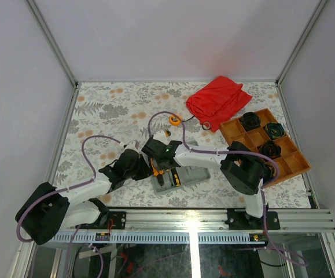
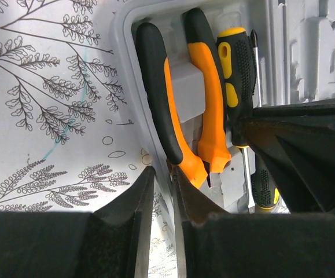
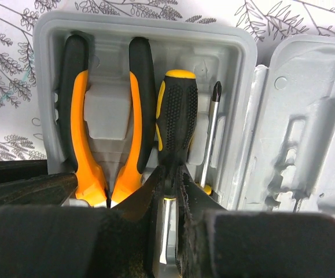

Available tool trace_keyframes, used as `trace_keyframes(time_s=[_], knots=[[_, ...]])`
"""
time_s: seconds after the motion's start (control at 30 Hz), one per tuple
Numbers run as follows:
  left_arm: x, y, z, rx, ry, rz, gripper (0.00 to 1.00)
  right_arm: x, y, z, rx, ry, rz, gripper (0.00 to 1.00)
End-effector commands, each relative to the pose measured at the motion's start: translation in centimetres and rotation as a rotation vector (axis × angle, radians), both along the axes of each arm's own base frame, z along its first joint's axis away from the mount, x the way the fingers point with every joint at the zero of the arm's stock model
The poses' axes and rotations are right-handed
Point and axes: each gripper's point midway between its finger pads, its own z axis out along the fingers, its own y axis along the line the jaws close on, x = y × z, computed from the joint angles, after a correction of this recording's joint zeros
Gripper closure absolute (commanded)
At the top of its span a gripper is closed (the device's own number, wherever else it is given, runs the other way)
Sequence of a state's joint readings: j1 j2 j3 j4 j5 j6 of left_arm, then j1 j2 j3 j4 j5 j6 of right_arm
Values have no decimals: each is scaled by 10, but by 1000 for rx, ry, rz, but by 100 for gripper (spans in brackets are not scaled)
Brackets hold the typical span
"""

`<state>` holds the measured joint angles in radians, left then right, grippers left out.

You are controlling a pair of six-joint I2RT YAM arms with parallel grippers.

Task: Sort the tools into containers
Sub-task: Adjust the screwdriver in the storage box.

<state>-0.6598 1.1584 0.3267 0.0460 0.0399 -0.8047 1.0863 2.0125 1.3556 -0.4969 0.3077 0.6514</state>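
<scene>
On a table [image 1: 109, 110] covered with a pale cloth printed in grey ferns and orange blossoms, closed in by plain white walls with aluminium corner posts, the grey case [image 1: 193, 176] lies open just ahead of the arms' bases; a crumpled red cloth [image 1: 218, 101] and an orange-brown divided tray [image 1: 294, 165] sit at the far right; the round tape measure [image 1: 175, 120] lies apart on the cloth, beside the red cloth. In the case's filled tray [image 3: 236, 63] rest the pliers [image 3: 83, 145], a black-and-yellow screwdriver [image 3: 177, 116] and a thin screwdriver [image 3: 213, 133]. The right gripper [image 3: 170, 174] is closed on the black-and-yellow screwdriver's lower end; the left gripper [image 2: 162, 174] stands narrow astride the tray's rim by the pliers, and I cannot tell whether it pinches.
</scene>
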Motion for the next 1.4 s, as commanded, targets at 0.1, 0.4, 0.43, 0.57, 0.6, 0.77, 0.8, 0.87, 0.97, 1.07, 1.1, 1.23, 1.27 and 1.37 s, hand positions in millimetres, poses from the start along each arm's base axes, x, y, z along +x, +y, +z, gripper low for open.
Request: trace_keyframes(time_s=[0.1, 0.4, 0.43, 0.57, 0.6, 0.77, 0.8, 0.87, 0.97, 1.07, 1.1, 1.23, 1.27, 1.37], knots=[[-7, -9, -19, 5, 21, -65, 100, -198, -64, -227, -148, 714, 8, 100], [-6, -6, -20, 20, 22, -52, 100, -216, -67, -228, -84, 769, 5, 100], [-6, -4, -20, 30, 20, -43, 100, -214, -65, -220, -72, 752, 11, 100], [-5, 6, -17, 62, 8, -15, 100, -197, -47, -175, -7, 666, 43, 100], [-5, 7, -15, 67, 5, -11, 100, -190, -40, -161, 12, 633, 56, 100], [-6, 13, -11, 85, -1, 3, 100, -160, -10, -93, 74, 502, 116, 100], [-6, 14, -10, 87, -1, 6, 100, -155, -4, -77, 90, 480, 129, 100], [-6, 16, -10, 93, 2, 10, 100, -147, 3, -57, 102, 447, 148, 100], [-8, 18, -12, 98, 7, 16, 100, -139, 9, -36, 116, 409, 158, 98], [-11, 18, -14, 87, 15, 17, 100, -125, 10, -24, 124, 359, 143, 92], [-12, 17, -15, 83, 20, 16, 100, -119, 9, -21, 123, 337, 134, 90], [-16, 17, -16, 69, 32, 17, 100, -88, 14, 7, 166, 215, 92, 82], [-17, 17, -17, 65, 35, 17, 100, -80, 16, 16, 188, 183, 84, 80], [-20, 18, -17, 53, 39, 22, 100, -60, 20, 42, 246, 105, 58, 76]])
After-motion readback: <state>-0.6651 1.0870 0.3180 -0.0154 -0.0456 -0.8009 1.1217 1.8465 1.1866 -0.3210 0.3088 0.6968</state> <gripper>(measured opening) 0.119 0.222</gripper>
